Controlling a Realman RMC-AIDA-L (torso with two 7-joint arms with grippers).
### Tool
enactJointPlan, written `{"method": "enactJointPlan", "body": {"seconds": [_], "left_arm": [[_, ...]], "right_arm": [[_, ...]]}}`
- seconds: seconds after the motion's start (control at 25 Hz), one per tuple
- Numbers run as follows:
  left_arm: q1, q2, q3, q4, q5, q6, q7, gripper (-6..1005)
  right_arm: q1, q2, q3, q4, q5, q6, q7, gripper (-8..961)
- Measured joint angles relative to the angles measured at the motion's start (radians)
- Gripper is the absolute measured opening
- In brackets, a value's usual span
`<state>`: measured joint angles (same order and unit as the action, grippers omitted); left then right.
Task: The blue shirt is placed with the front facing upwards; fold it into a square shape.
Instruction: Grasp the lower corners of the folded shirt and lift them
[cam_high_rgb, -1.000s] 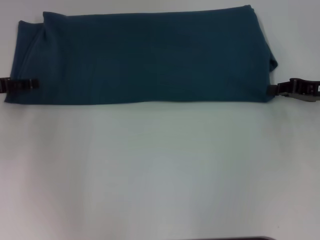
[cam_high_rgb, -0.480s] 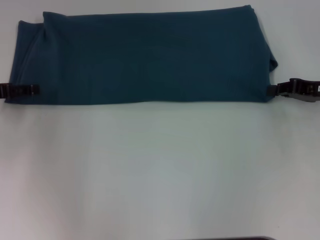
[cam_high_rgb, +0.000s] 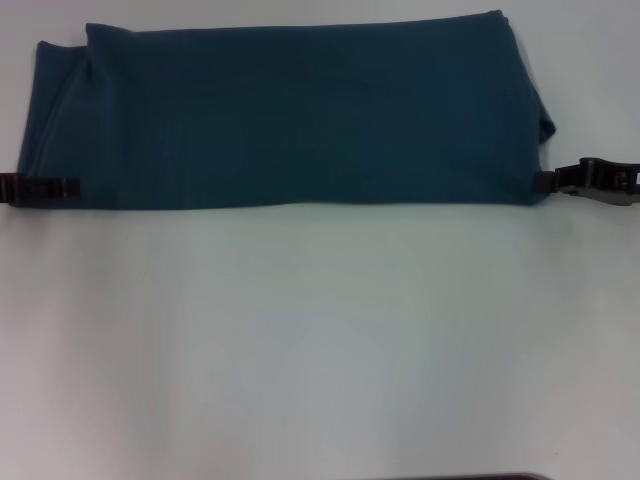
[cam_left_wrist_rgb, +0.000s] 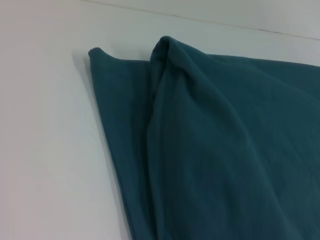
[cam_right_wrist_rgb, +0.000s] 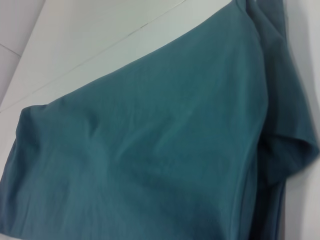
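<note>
The shirt (cam_high_rgb: 285, 115) lies folded long. Left claw (cam_high_rgb: 40, 188) and right claw (cam_high_rgb: 590, 181) touch its ends; I cannot tell their grip. Fold ends evenly

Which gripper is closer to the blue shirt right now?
Left. The left gripper overlaps the blue shirt at its near left corner; the right gripper only reaches its right edge.

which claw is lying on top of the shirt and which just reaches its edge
The left claw lies over the blue shirt at its near left corner; the right claw only meets its right edge.
</note>
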<state>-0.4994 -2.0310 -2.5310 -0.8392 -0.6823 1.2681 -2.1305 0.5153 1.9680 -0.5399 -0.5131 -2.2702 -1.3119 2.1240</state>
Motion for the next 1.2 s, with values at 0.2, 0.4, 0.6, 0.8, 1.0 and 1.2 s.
{"method": "enactJointPlan", "body": {"seconds": [0.2, 0.4, 0.6, 0.8, 1.0, 1.2], "left_arm": [[-0.008, 0.000, 0.000, -0.001, 0.008, -0.002, 0.000, 914], [-0.011, -0.002, 0.010, -0.007, 0.016, -0.004, -0.003, 910], [-0.013, -0.004, 0.013, -0.008, 0.043, -0.024, -0.026, 833], [-0.014, -0.006, 0.010, -0.009, 0.046, -0.032, -0.030, 685], [-0.014, -0.004, 0.014, -0.009, 0.052, -0.038, -0.037, 476], [-0.018, -0.002, 0.014, -0.003, 0.058, -0.046, -0.037, 368]], "right_arm": [[0.000, 0.000, 0.000, 0.001, 0.000, -0.001, 0.000, 1], [0.000, 0.000, 0.000, 0.001, 0.000, -0.001, 0.001, 0], [0.000, 0.000, -0.001, 0.001, 0.001, -0.002, 0.001, 1], [0.000, 0.000, 0.000, 0.001, 0.003, -0.002, 0.001, 0], [0.000, 0.000, -0.001, 0.001, 0.005, -0.003, 0.001, 0], [0.001, 0.000, -0.001, 0.001, 0.005, -0.003, 0.001, 0]]}}
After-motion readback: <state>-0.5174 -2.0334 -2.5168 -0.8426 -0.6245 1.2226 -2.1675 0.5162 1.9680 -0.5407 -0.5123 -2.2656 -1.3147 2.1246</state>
